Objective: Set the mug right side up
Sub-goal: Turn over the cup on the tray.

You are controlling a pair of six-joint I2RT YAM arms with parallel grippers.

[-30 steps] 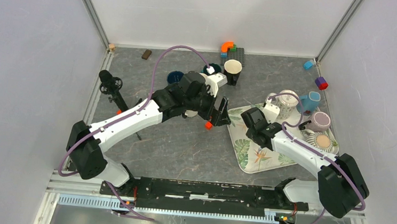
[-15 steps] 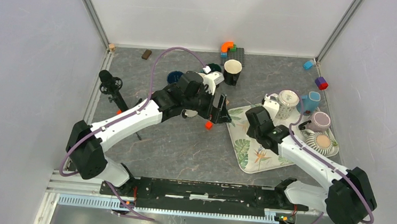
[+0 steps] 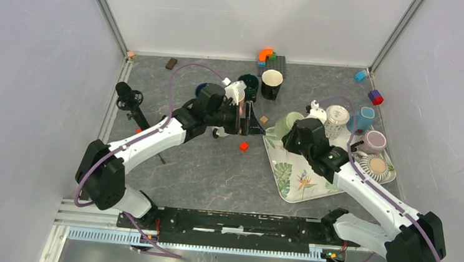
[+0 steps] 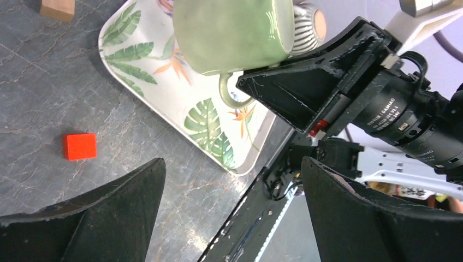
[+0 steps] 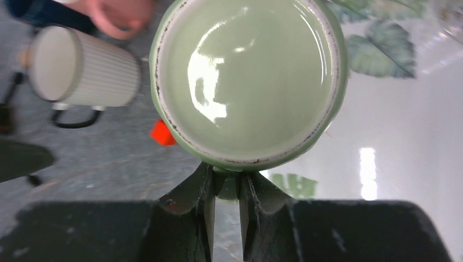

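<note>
Grey marbled table (image 3: 214, 167), white walls around it. Nearest us on the right lies the leaf-print tray (image 3: 294, 180). We note the right gripper (image 5: 226, 188) pinching the green mug (image 5: 248, 82) by its handle, lifted clear over the tray's far left corner. The left gripper (image 4: 232, 164) hangs just beside, fingers spread wide, near a red cube (image 4: 79, 146). Farther back stands a black cup (image 3: 271, 83).
</note>
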